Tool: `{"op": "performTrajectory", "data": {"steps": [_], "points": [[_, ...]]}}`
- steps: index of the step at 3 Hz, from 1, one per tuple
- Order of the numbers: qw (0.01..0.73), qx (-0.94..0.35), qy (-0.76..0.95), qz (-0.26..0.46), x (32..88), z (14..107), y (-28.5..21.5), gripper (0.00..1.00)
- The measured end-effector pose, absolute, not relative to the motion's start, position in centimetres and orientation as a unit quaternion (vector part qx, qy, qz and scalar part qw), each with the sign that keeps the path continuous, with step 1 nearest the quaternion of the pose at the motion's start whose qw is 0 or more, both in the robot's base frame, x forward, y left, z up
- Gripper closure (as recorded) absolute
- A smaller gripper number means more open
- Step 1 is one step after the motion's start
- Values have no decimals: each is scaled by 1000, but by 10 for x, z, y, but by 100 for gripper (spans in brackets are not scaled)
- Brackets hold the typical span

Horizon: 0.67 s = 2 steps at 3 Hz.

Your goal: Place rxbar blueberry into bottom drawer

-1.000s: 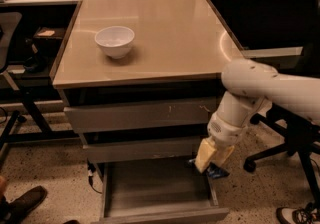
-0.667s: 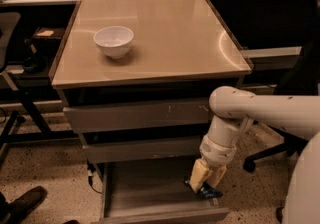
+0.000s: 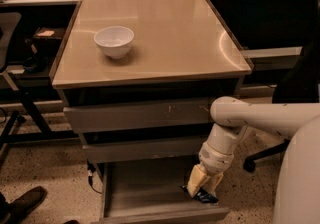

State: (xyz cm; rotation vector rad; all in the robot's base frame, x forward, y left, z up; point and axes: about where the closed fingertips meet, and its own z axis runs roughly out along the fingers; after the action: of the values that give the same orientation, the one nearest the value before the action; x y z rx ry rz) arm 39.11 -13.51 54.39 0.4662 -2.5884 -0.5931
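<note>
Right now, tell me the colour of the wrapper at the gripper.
Dark navy-black rxbar blueberry, at the gripper over the bottom drawer; camera view.

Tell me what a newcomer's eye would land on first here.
The big white arm comes in from the right, its pincer low inside the open bottom drawer near its right side, with the dark snack bar at its tip. After that comes the white bowl, which sits toward the left of the tan cabinet top.

Three drawers (image 3: 140, 115) (image 3: 145, 149) (image 3: 145, 188), one bowl (image 3: 114, 41), one claw (image 3: 202, 188)
</note>
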Motion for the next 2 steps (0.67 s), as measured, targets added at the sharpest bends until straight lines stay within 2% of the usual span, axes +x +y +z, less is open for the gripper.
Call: {"op": "performTrajectory", "data": {"steps": [2], "points": [[173,64,-929,-321,425,458,-114,100]]}}
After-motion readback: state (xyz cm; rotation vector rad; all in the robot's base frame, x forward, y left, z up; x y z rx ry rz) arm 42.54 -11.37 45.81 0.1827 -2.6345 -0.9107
